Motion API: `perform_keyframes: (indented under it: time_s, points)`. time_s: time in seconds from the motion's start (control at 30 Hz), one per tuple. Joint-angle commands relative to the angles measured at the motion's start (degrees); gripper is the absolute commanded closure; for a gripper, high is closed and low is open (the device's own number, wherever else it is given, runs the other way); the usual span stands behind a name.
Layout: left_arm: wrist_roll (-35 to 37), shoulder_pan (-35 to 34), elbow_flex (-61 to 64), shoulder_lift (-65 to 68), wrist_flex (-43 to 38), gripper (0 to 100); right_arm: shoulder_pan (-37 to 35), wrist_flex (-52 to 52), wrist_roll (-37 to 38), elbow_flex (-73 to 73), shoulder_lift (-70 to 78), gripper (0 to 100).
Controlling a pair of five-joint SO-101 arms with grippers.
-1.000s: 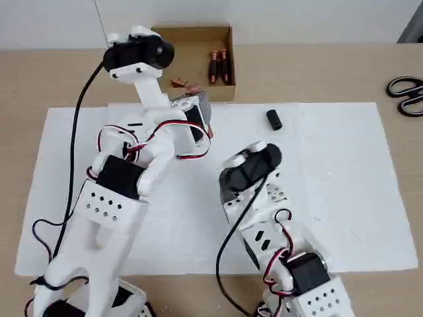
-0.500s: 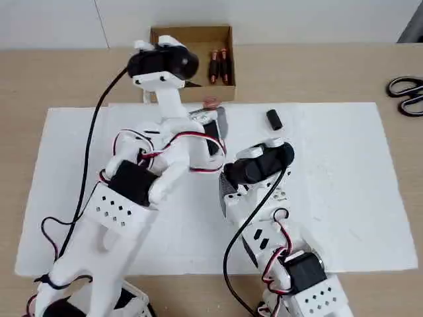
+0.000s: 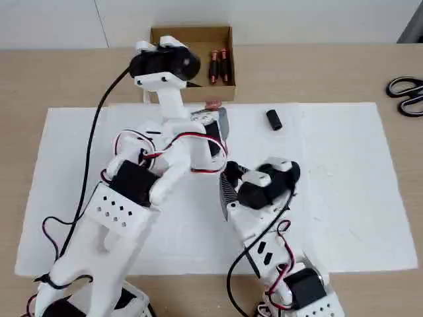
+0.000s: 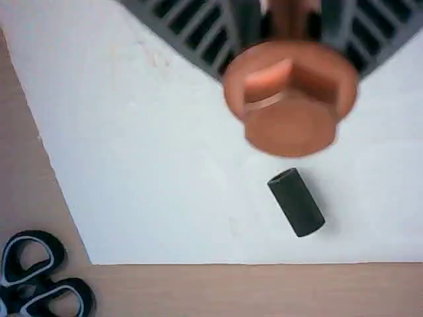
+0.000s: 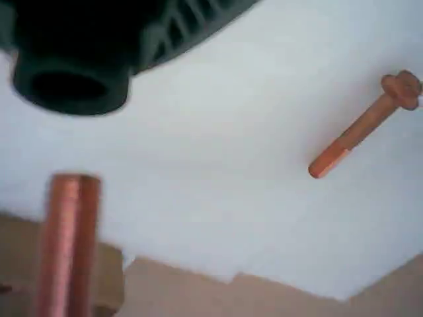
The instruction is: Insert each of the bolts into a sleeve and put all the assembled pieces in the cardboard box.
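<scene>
- L gripper (image 3: 215,119): pinching held bolt (image 4: 291,99) by the shank, head toward the wrist cam. Position: mid-sheet.
- R gripper (image 3: 229,191): clamped on held sleeve (image 5: 69,82), bore open to the wrist cam. Position: over the far edge of white sheet, just short of cardboard box, well apart from the L gripper.
- Loose sleeve (image 3: 274,119): lying flat on sheet, near its far edge, beside the L gripper.
- Loose bolt (image 5: 362,135): lying flat on sheet, nothing touching it.
- Assembled pieces (image 3: 219,66): 2 pcs, side by side in the box by its R wall.
- Scissors (image 3: 406,92): on the table, off the sheet, not in use.
- Step (est.): insertion of 3rd pair. Each arm has its part; parts not yet mated.
- Next move calls for: bringing shank tip to sleeve mouth, axes lined up, then a straight push. Skew prob. means a jam at the rim.
- Left after that (est.): box the piece, then the loose pair.
</scene>
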Motion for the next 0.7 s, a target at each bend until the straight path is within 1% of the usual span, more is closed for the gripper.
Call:
perform_keyframes:
  time_s: [0.0, 0.23, 0.4, 0.53, 0.67]
  points:
    - [0.4, 2.1, 0.6, -1.6, -0.4, 99, -0.4, -1.1, 0.8, 0.1, -1.6, 99.5]
    - [0.2, 3.7, 5.3, -2.0, -5.0, 99, -0.4, -1.1, 0.8, 0.0, -1.5, 99.5]
    - [0.2, 3.5, 5.6, -2.0, -4.8, 99, -0.4, -1.1, 0.8, 0.0, -1.5, 99.5]
    - [0.1, 3.7, 5.2, -2.0, -1.6, 99, -0.4, -1.2, 0.8, 0.1, -1.5, 99.5]
    - [0.0, 3.7, 5.1, -2.1, -0.3, 99, -0.3, -1.2, 0.8, 0.1, -1.5, 99.5]
